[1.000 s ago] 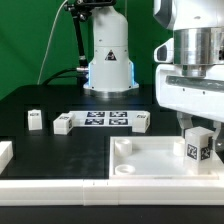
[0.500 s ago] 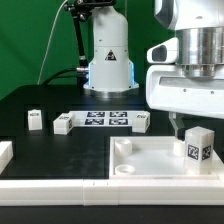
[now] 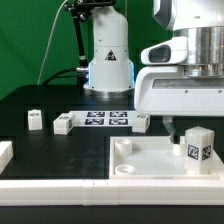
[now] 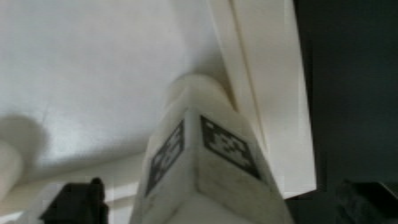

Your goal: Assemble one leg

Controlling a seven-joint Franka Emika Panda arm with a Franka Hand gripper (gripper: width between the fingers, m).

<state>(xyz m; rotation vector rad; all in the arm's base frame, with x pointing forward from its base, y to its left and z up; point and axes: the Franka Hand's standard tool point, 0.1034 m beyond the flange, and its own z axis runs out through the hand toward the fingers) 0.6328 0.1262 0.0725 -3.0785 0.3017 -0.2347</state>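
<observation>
A leg (image 3: 198, 145), a stubby white post with a marker tag on its side, stands upright at the right corner of the large white square piece (image 3: 150, 160). My gripper (image 3: 178, 125) is open and has a finger on each side of the leg, not holding it. In the wrist view the leg (image 4: 199, 150) rises between my two dark fingertips (image 4: 80, 200), with a gap on each side. Three more legs (image 3: 35, 119), (image 3: 63, 123), (image 3: 141, 121) lie on the black table behind.
The marker board (image 3: 103, 119) lies flat between two of the loose legs. The robot's white base (image 3: 108, 60) stands at the back. Another white part (image 3: 5, 152) sits at the left edge. The square piece has a corner hole (image 3: 124, 168).
My gripper has opened wider. The leg stays standing on the square piece.
</observation>
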